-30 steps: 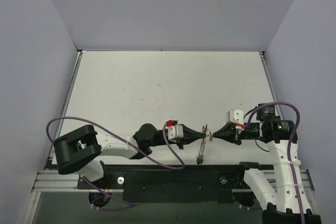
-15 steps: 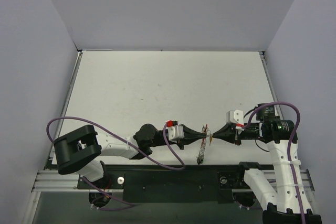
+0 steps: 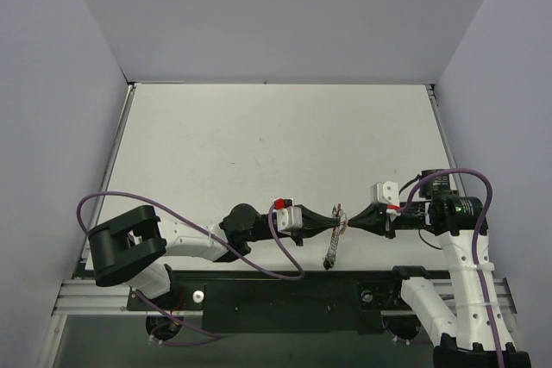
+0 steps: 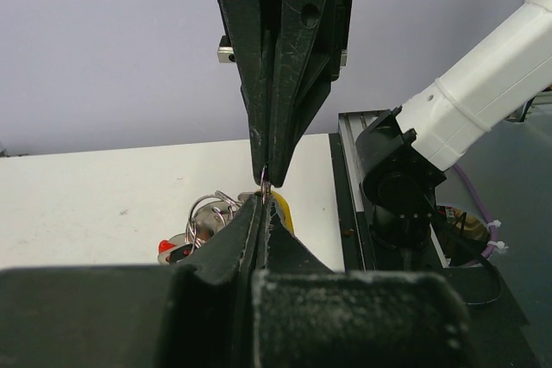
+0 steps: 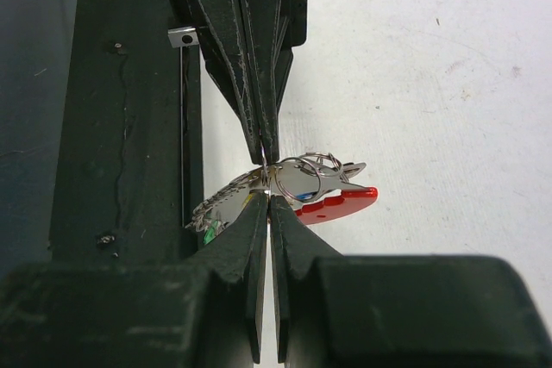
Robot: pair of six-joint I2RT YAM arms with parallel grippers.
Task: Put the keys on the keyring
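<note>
My left gripper point(image 3: 334, 221) and right gripper point(image 3: 348, 221) meet tip to tip above the table's near edge. Both are shut on the thin silvery keyring point(image 3: 340, 215). Its chain point(image 3: 329, 252) hangs down toward the front. In the left wrist view my left gripper point(image 4: 265, 193) pinches the ring wire just under the right one's tips, with small rings point(image 4: 207, 211), a red key head point(image 4: 172, 249) and a yellow key head point(image 4: 284, 211) behind. In the right wrist view my right gripper point(image 5: 270, 195) pinches the ring point(image 5: 302, 174). A red key head point(image 5: 341, 203) and a green one point(image 5: 207, 232) hang beside it.
A black rail point(image 3: 285, 299) runs along the near edge under the grippers. Purple cables point(image 3: 280, 263) loop by the left arm and over the right arm point(image 3: 470, 180). Grey walls enclose the white table point(image 3: 276, 144) on three sides.
The right gripper has stayed still by the left gripper. The keyring bundle stays held between the two tips.
</note>
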